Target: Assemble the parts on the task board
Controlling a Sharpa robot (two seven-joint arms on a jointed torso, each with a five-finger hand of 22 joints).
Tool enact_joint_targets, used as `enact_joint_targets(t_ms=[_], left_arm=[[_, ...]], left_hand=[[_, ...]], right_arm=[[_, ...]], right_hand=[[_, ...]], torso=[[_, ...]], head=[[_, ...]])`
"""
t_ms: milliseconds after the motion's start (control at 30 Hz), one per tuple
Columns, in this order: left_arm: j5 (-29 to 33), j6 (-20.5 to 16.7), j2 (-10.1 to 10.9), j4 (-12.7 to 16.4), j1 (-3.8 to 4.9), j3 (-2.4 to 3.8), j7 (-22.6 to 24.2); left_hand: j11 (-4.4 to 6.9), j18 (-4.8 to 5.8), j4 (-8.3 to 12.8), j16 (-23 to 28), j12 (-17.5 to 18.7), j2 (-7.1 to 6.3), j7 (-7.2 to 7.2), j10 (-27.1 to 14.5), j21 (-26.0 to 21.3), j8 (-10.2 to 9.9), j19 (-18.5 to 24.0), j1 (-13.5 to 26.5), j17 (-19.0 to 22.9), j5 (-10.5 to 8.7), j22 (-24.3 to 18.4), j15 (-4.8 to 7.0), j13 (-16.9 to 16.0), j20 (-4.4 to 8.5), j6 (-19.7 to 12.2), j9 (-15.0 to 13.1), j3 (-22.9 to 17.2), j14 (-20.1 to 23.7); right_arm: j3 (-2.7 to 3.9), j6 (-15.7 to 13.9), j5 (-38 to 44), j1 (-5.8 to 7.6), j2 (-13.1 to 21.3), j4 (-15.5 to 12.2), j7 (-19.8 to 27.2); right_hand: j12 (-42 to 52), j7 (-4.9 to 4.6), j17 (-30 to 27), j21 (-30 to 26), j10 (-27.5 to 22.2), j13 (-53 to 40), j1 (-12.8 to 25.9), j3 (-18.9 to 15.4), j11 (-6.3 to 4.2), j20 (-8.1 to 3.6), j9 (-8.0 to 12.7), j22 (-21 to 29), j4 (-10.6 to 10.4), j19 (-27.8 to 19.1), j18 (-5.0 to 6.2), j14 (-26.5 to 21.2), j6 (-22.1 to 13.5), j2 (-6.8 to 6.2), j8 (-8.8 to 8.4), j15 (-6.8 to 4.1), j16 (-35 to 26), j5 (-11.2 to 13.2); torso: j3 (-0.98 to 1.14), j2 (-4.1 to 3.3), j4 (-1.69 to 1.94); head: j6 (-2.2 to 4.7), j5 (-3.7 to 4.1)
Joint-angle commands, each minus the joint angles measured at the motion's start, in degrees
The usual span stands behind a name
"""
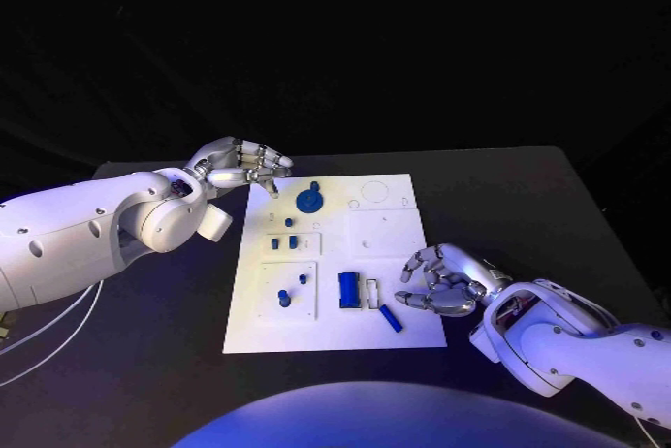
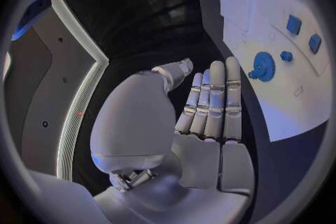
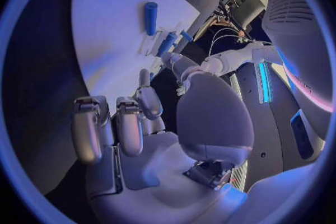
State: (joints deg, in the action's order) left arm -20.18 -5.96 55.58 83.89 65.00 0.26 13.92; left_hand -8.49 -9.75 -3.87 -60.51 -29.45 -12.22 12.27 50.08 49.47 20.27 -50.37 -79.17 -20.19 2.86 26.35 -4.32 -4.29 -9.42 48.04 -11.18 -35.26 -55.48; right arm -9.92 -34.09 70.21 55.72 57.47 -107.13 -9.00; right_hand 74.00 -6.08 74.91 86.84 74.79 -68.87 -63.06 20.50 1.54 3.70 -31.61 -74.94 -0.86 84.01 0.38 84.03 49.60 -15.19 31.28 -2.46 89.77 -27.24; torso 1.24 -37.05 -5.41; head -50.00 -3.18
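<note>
The white task board (image 1: 350,254) lies in the middle of the black table. A blue gear (image 1: 310,198) sits near its far left corner, also in the left wrist view (image 2: 263,65). Small blue pieces (image 1: 285,241) stand below it, and a blue peg (image 1: 284,298) lies nearer me. A blue block (image 1: 348,289), a pale piece (image 1: 372,293) and a blue rod (image 1: 390,318) lie at the front. My left hand (image 1: 238,165) hovers at the board's far left corner, fingers straight (image 2: 210,101), holding nothing. My right hand (image 1: 445,281) hangs beside the rod (image 3: 150,18), fingers loosely bent (image 3: 119,123), empty.
Empty outlines (image 1: 375,190) mark the board's far right part. Bare black table (image 1: 531,215) surrounds the board on both sides. My left forearm (image 1: 84,235) reaches in over the table's left side.
</note>
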Motion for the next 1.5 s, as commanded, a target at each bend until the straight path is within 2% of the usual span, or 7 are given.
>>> enact_joint_targets(t_ms=[33, 100, 167, 233, 267, 333, 1500], left_arm=[[0.02, 0.28, -0.10, 0.12, 0.03, 0.04, 0.29], [0.02, 0.29, -0.11, 0.12, 0.03, 0.04, 0.30], [0.02, 0.28, -0.10, 0.13, 0.03, 0.04, 0.30], [0.02, 0.28, -0.10, 0.12, 0.03, 0.04, 0.30], [0.02, 0.28, -0.10, 0.13, 0.03, 0.04, 0.30], [0.02, 0.29, -0.12, 0.13, 0.03, 0.04, 0.31], [0.02, 0.52, -0.48, -0.14, 0.01, 0.03, 0.31]], left_hand=[[-0.03, -0.77, 0.30, -0.25, -0.27, -0.07, -0.02, -0.13, 0.23, 0.23, -0.26, -0.44, 0.04, 0.28, 0.09, 0.17, 0.10, 0.01, -0.32, 0.09, 0.02, 0.04], [-0.03, -0.77, 0.30, -0.25, -0.27, -0.07, -0.02, -0.13, 0.23, 0.23, -0.26, -0.44, 0.04, 0.28, 0.09, 0.17, 0.10, 0.01, -0.32, 0.09, 0.02, 0.04], [-0.03, -0.77, 0.30, -0.25, -0.27, -0.07, -0.02, -0.13, 0.23, 0.23, -0.26, -0.44, 0.04, 0.28, 0.09, 0.17, 0.10, 0.01, -0.32, 0.09, 0.02, 0.04], [-0.03, -0.77, 0.30, -0.25, -0.27, -0.07, -0.02, -0.13, 0.23, 0.23, -0.26, -0.44, 0.04, 0.28, 0.09, 0.17, 0.10, 0.01, -0.32, 0.09, 0.02, 0.04], [-0.03, -0.77, 0.30, -0.25, -0.27, -0.07, -0.02, -0.13, 0.23, 0.23, -0.26, -0.44, 0.04, 0.28, 0.09, 0.17, 0.10, 0.01, -0.32, 0.09, 0.02, 0.04], [-0.03, -0.77, 0.30, -0.25, -0.27, -0.07, -0.02, -0.13, 0.23, 0.23, -0.26, -0.44, 0.04, 0.28, 0.09, 0.17, 0.10, 0.01, -0.32, 0.09, 0.02, 0.04], [-0.03, -0.77, 0.30, -0.25, -0.27, -0.07, -0.02, -0.13, 0.23, 0.23, -0.26, -0.44, 0.04, 0.28, 0.09, 0.17, 0.10, 0.01, -0.32, 0.09, 0.02, 0.04]], right_arm=[[-0.02, 2.38, 2.87, -0.03, -0.10, -0.20, -0.85], [-0.02, 2.83, 3.31, -0.03, -0.12, -0.20, -1.71], [-0.02, 3.26, 4.14, -0.04, -0.14, -0.24, -2.86], [-0.02, 3.63, 5.36, -0.04, -0.18, -0.36, -4.36], [-0.02, 3.96, 6.11, -0.04, -0.23, -0.45, -5.27], [-0.02, 4.61, 7.47, -0.04, -0.32, -0.63, -6.91], [-0.04, 12.90, 20.95, -0.43, -3.53, -2.72, -20.14]], right_hand=[[1.56, 0.09, 15.09, 1.71, 3.02, -3.05, -6.90, 33.01, -1.32, -0.91, 0.63, -14.57, 5.73, 5.34, -0.03, 5.97, 5.31, -2.25, -0.24, -0.77, 0.23, -0.72], [1.52, 0.69, 15.09, 1.12, 2.87, -2.60, 0.29, 28.39, -0.91, -0.48, -0.57, -14.36, 5.32, 5.08, 0.12, 5.97, 4.74, -1.79, 0.83, -0.21, 0.23, 0.62], [1.10, 0.78, 15.09, 0.36, 2.10, -1.74, 8.20, 13.08, -0.56, -0.16, -1.60, -14.09, 5.87, 4.77, 0.30, 5.97, 1.76, -1.51, 0.81, 0.07, 0.23, 1.04], [0.59, 0.64, 15.09, 0.05, 1.52, -1.23, 9.17, 4.04, -0.36, -0.12, -1.88, -13.98, 5.67, 4.67, 0.36, 5.97, 0.64, -1.82, 0.45, -0.04, 0.23, 0.96], [0.47, 0.74, 15.09, -0.14, 1.40, -1.22, 5.83, -5.47, -0.44, -0.12, -2.05, -13.91, 4.82, 4.65, 0.39, 5.97, 0.52, 0.46, 0.13, -0.11, 0.23, -0.06], [0.28, 0.74, 15.09, -0.29, 1.30, -1.10, 3.21, -9.33, -0.44, -0.12, -1.98, -13.87, 2.89, 4.64, 0.41, 5.97, 0.66, 1.32, -0.31, -0.09, 0.23, -0.14], [3.48, 2.90, 15.09, 3.16, 6.31, -5.88, -5.43, -10.82, -2.46, -1.68, 0.90, -15.06, -6.38, 5.99, -0.38, 5.97, 7.90, 3.29, -3.21, -1.84, 0.23, -0.21]], torso=[[0.01, -0.02, 0.02], [-0.03, 0.03, 0.04], [-0.03, 0.01, 0.04], [-0.02, -0.01, 0.00], [-0.02, -0.01, -0.03], [-0.03, 0.00, -0.04], [0.00, -0.02, -0.01]], head=[[0.00, -0.03], [0.00, -0.01], [0.00, -0.05], [0.00, -0.06], [0.00, -0.03], [0.00, -0.03], [0.00, 0.23]])
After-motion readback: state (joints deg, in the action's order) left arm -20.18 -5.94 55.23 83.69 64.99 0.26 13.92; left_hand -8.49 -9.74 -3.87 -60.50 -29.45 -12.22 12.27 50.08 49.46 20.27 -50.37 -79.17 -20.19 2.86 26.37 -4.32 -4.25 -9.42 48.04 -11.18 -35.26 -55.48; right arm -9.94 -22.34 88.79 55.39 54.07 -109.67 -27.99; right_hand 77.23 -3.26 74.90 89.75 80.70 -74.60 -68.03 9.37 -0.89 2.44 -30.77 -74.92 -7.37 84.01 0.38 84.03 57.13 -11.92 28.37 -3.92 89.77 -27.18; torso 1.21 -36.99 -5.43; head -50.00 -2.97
